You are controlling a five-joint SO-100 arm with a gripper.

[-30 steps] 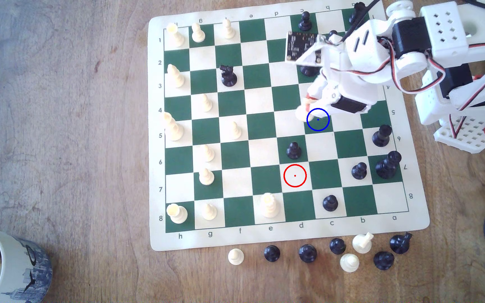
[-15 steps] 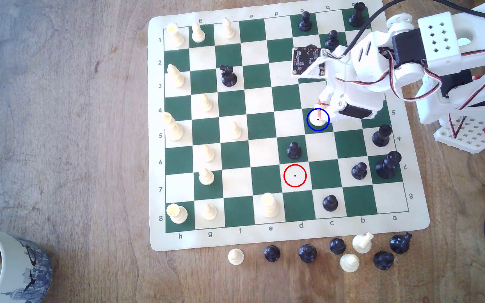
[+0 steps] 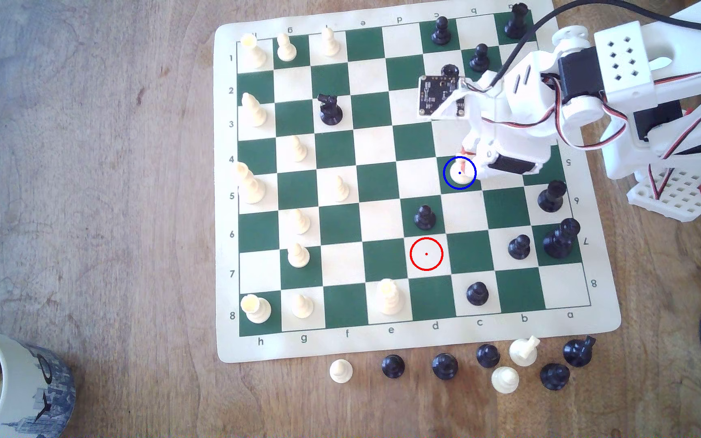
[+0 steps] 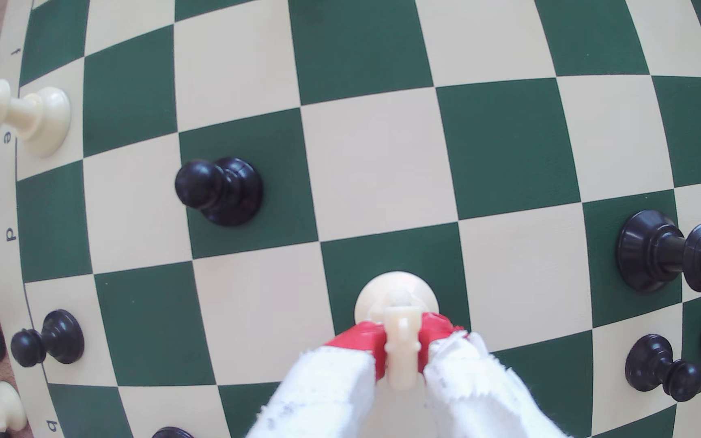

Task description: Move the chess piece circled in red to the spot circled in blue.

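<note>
The white arm's gripper (image 3: pixel 465 162) reached across the green-and-cream chess mat (image 3: pixel 601 320) from the exterior view's right, its red-tipped fingers (image 4: pixel 361 339) clamped on either side of the upper stem of the cream chess piece (image 4: pixel 399 337). The wrist view showed that grip plainly: the red pads pressed against the piece's neck, the white-wrapped fingers behind them, and the round base over a dark green square. Whether the base touched the mat could not be told. In the exterior view the same cream piece (image 3: pixel 458 174) sat inside the blue ring (image 3: pixel 459 188) on its dark green square, with the blue dot over its top and the gripper at about 1 o'clock from it.

The red ring (image 3: pixel 426 269) marked a bare cream square at roughly 7 o'clock from the blue ring, well apart from it. A black pawn (image 3: pixel 424 217) stood between the two marks, on the green square just beyond the red ring at 12 o'clock; the wrist view showed this black pawn (image 4: pixel 219 191) well clear of the gripped piece.

The exterior view took in the row of captured pieces (image 3: pixel 445 365) on the wooden table (image 3: pixel 87 210) beside the mat's near edge, and a patterned mug (image 3: pixel 51 387) at the lower left corner. A small circuit board (image 3: pixel 439 94) hung off the arm above the board.
</note>
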